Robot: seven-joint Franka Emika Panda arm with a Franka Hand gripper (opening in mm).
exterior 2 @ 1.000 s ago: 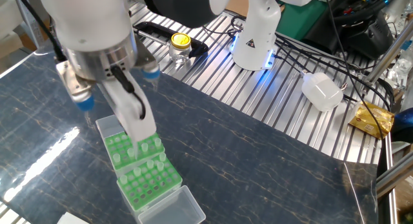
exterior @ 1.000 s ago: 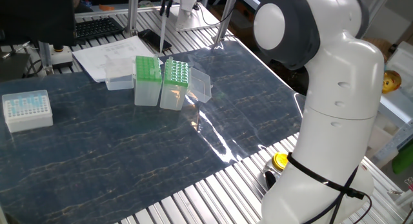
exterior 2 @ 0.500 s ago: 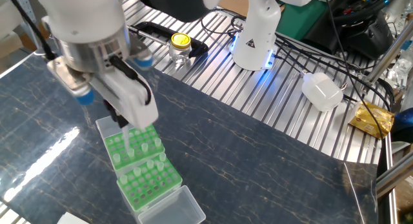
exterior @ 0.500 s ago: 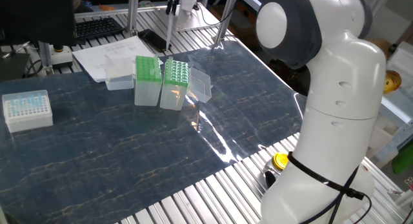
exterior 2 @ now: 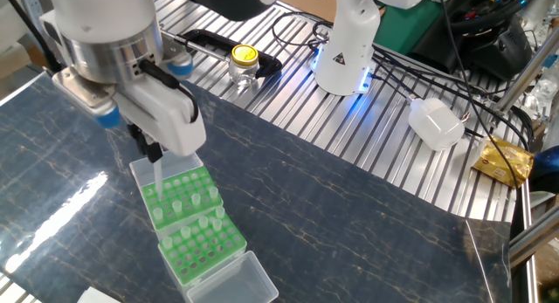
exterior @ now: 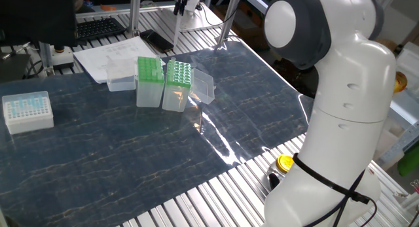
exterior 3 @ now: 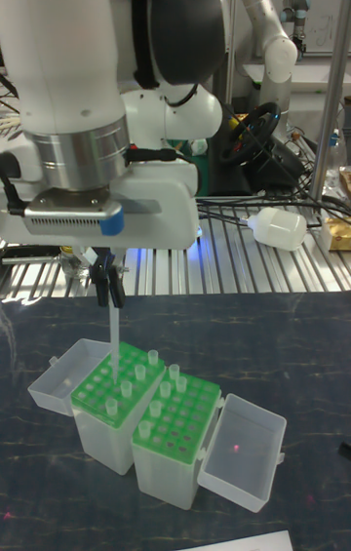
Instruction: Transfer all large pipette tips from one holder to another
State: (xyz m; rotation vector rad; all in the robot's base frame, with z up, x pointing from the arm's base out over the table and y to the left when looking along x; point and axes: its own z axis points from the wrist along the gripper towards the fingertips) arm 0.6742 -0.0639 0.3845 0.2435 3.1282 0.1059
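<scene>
Two green racks stand side by side, each with an open clear lid. Both the left rack and the right rack hold scattered large pipette tips standing upright. My gripper hangs above the left rack, shut on one clear tip that points straight down, its lower end above the rack's top. From the other fixed view the gripper holds this tip over the farther rack, with the nearer rack beside it.
A white box of small pale-blue tips sits at the mat's left end, and papers lie behind the racks. A yellow-capped jar, a white bottle and cables lie on the metal table beside the arm's base.
The gripper has moved only a little above the rack, still holding one tip. The racks have not moved.
</scene>
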